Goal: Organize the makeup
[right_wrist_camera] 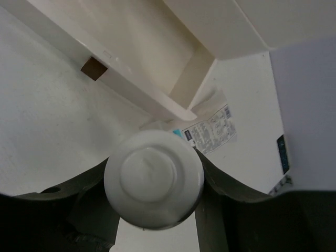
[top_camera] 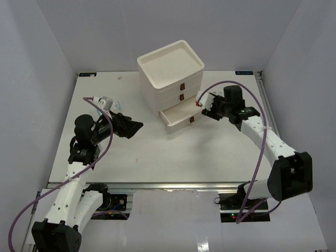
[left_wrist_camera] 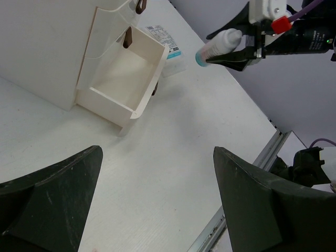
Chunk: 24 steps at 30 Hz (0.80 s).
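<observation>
Holding the bottle (left_wrist_camera: 218, 46) off the table (top_camera: 173, 157), my right gripper (top_camera: 210, 106) has both fingers clenched on its sides. From the overhead camera it sits at about 2 o'clock of the open bottom drawer (top_camera: 177, 118), just beside the drawer's front corner but not yet over it.

The bottle's long axis runs along the fingers, not across them. In the right wrist camera I look straight down on one round white end, and the rest of it is hidden behind that disc. The left wrist camera shows it side-on: the white end is back in the fingers and the blue end leads, tipped slightly down and aimed toward the drawer. Seen from overhead, that heading is roughly 9 to 10 o'clock. I take it the bottle is carried this way so it can go into the drawer nose first and come to rest lying down, since the drawer looks too shallow for it to stand.

The drawer is pulled well out of the cream box (top_camera: 170, 68), and the part of its floor I can see is bare. A clear packet (right_wrist_camera: 212, 128) with white and blue print lies flat on the table against the drawer's far corner, so it has yet to be put away.

My left gripper (top_camera: 131, 127) hangs at about 9 o'clock of the drawer, well apart from it. Its fingers are spread and hold nothing, and it faces the drawer, which gives me a useful side view of the drop.
</observation>
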Each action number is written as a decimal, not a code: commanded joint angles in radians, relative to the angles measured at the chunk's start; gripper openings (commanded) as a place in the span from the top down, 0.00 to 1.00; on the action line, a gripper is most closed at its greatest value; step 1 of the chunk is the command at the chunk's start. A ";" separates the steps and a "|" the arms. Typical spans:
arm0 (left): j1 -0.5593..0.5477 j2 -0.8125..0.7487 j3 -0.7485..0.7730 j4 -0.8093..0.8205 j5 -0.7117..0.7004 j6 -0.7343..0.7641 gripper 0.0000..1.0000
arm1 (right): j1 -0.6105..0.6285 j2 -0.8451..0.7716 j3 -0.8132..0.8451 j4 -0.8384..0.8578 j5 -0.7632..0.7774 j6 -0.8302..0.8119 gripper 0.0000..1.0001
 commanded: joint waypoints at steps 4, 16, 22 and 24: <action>0.001 -0.004 -0.012 -0.006 -0.010 0.025 0.02 | 0.338 0.222 0.210 0.100 0.567 -0.218 0.92; 0.001 -0.013 -0.012 -0.023 -0.028 0.037 0.02 | 0.451 0.492 0.248 0.306 0.739 -0.413 0.61; 0.002 -0.012 -0.014 -0.026 -0.030 0.037 0.02 | 0.460 0.500 0.209 0.355 0.742 -0.443 0.23; 0.002 -0.013 -0.014 -0.027 -0.031 0.036 0.02 | 0.465 0.483 0.201 0.354 0.737 -0.441 0.17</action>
